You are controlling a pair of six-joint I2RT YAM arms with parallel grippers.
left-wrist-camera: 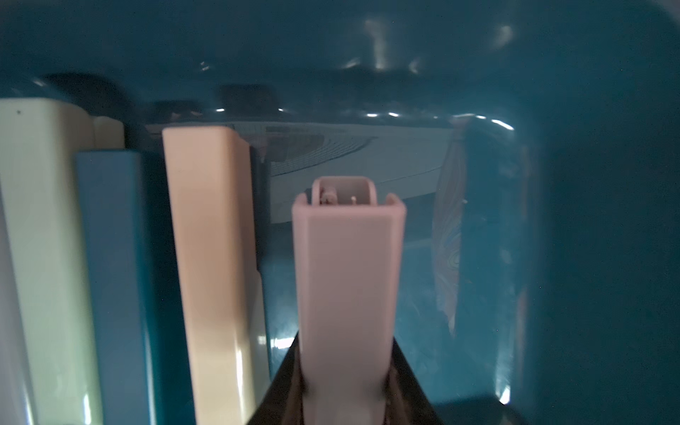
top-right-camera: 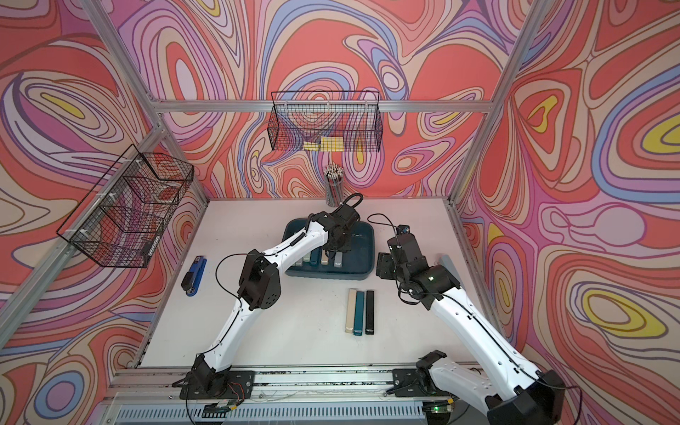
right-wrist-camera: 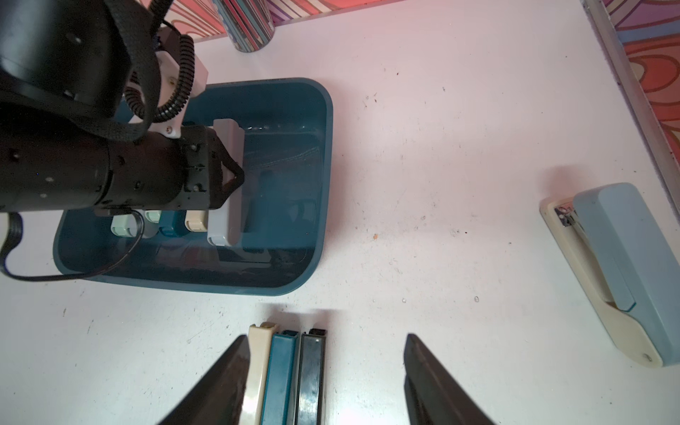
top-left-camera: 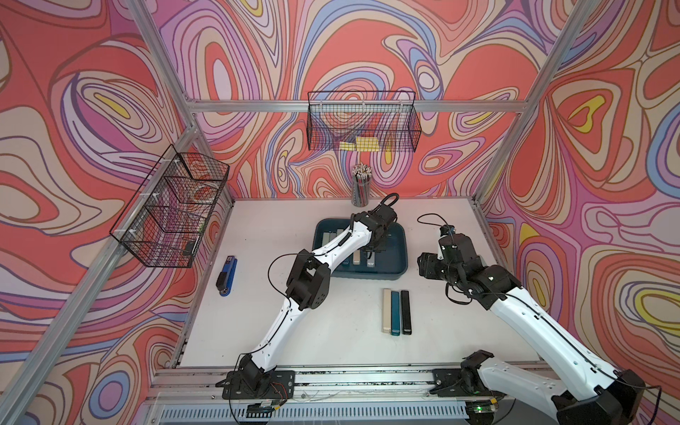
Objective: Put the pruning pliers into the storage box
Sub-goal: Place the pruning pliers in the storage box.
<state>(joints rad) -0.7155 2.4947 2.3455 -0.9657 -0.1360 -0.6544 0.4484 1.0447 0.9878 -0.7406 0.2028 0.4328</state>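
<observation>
Presently, left gripper point(left-wrist-camera: 346, 371): clamped on the grey pruning pliers point(left-wrist-camera: 349, 276), held low inside the storage box point(right-wrist-camera: 325, 147).
Beside it in the storage box: pale green case point(left-wrist-camera: 48, 239), teal case point(left-wrist-camera: 114, 276) and beige case point(left-wrist-camera: 213, 257), lying parallel (others are hidden under the arm).
Right gripper point(right-wrist-camera: 325, 340): fingers apart, holding nothing.
Row of three pruning pliers point(top-left-camera: 395, 312): on the table point(top-left-camera: 294, 331), just outside the storage box, under the right gripper.

Nine slim bar-shaped plastic cases point(top-left-camera: 395, 312): six in the teal plastic tray point(top-left-camera: 382, 275), three outside; two black wire baskets point(top-left-camera: 362, 121); two blue staplers point(top-left-camera: 227, 276).
</observation>
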